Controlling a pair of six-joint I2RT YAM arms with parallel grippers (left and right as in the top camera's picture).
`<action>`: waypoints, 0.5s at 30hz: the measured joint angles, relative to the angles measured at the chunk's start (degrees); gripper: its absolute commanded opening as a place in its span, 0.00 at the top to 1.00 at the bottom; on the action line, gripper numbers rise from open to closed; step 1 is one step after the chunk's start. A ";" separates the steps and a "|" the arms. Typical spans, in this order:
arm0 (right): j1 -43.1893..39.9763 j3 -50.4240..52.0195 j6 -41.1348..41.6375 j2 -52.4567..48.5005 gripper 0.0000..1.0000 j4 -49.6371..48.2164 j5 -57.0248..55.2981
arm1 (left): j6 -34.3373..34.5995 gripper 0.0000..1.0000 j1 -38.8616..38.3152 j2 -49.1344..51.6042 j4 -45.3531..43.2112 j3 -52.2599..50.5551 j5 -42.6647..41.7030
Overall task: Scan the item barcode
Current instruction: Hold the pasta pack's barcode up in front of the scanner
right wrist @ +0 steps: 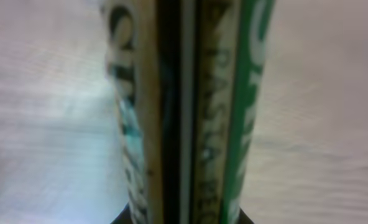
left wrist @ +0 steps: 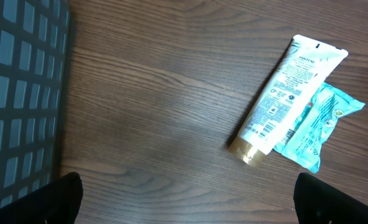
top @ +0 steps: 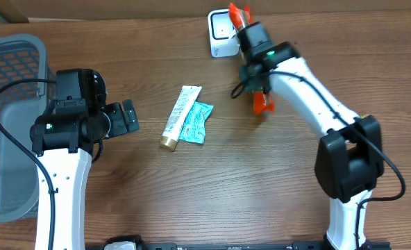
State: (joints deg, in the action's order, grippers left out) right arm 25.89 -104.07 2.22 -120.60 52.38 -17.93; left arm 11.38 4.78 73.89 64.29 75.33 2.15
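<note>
The item, a flat orange packet (top: 262, 103), is held upright on edge in my right gripper (top: 251, 36), which is shut on it just in front of the white scanner (top: 221, 35) at the table's far edge. In the right wrist view the packet's edge (right wrist: 190, 112) fills the middle, blurred, with green and printed stripes. My right gripper (right wrist: 184, 216) shows only as dark shapes at the bottom. My left gripper (top: 128, 117) hangs open over bare wood left of centre. Its two fingertips (left wrist: 63, 200) stand far apart with nothing between them.
A white tube with a gold cap (top: 180, 117) (left wrist: 289, 90) lies mid-table, partly over a teal packet (top: 197, 123) (left wrist: 317, 127). A grey mesh basket (top: 11, 104) (left wrist: 22, 93) stands at the left edge, beside my left arm.
</note>
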 measured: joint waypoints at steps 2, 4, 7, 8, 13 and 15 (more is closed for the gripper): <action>2.16 0.02 -0.22 -0.15 0.96 -4.81 -8.22 | 0.00 0.00 0.00 0.00 0.00 0.00 -0.02; 3.30 0.04 -2.40 -0.20 0.96 -10.10 -13.09 | 0.00 0.00 0.00 0.00 0.00 0.00 0.00; 3.67 0.04 -8.96 -0.22 0.96 -19.56 -17.75 | 0.00 0.00 0.00 0.00 -0.02 0.00 0.00; 3.58 0.04 -10.86 -0.22 0.96 -21.57 -18.75 | 0.00 0.01 0.00 0.00 0.00 0.00 0.00; 2.80 0.02 -22.97 -1.31 0.96 -33.00 -21.94 | 0.00 0.00 0.00 0.00 0.02 0.00 -0.02; 2.60 0.02 -28.22 -2.45 0.96 -36.59 -23.08 | 0.00 0.01 0.00 0.00 0.02 0.00 -0.02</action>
State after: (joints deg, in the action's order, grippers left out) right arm 28.49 -104.05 -26.00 -123.04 15.79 -41.01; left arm 11.38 4.78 73.89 64.31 75.33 2.13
